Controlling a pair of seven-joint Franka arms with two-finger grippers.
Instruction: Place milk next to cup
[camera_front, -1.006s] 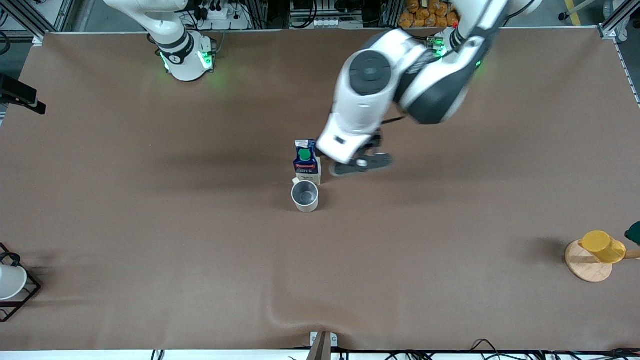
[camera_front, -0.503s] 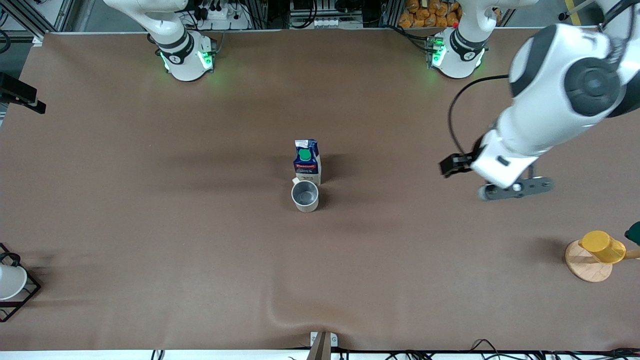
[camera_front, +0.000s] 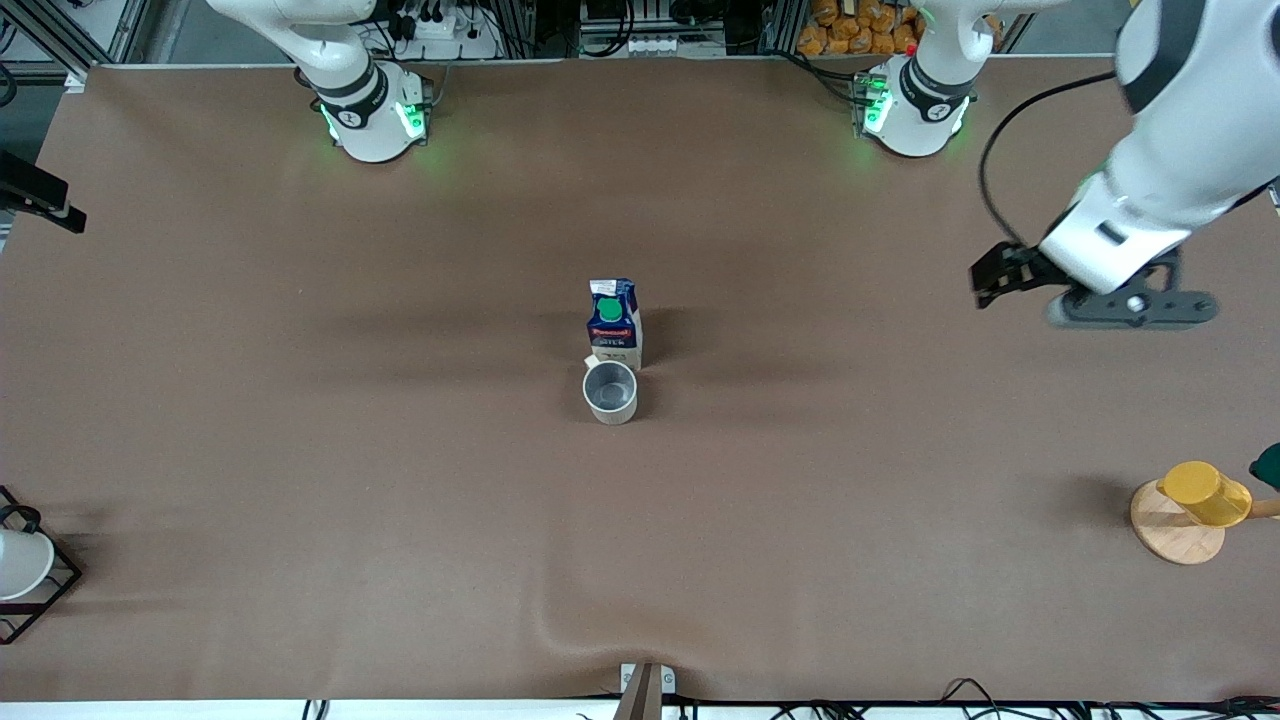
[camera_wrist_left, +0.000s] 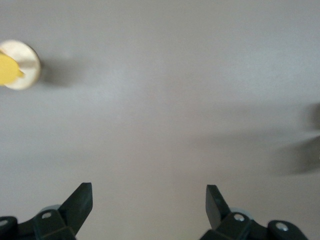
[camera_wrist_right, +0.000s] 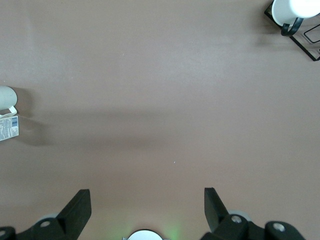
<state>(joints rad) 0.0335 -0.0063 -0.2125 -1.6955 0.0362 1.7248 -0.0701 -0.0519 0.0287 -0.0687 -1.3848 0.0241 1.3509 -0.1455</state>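
The milk (camera_front: 613, 322), a dark-blue and white carton with a green cap, stands upright mid-table. The grey cup (camera_front: 610, 391) stands right beside it, nearer the front camera, almost touching. My left gripper (camera_front: 1135, 306) hovers over bare table toward the left arm's end, well away from both. In the left wrist view it (camera_wrist_left: 148, 190) is open with nothing between its fingers. My right gripper (camera_wrist_right: 146, 192) is open and empty too, up above the table by its own base, waiting. Its wrist view catches the milk (camera_wrist_right: 7, 127) and the cup (camera_wrist_right: 6, 96) at the frame edge.
A yellow cup (camera_front: 1205, 492) hangs on a wooden mug stand at the left arm's end, near the front camera. A white cup (camera_front: 20, 565) sits in a black wire rack (camera_front: 55, 590) at the right arm's end. A fold wrinkles the brown cloth (camera_front: 560, 630).
My left arm has swung away from beside the milk toward its own end of the table, gripper open throughout. The milk and the cup have stayed put.
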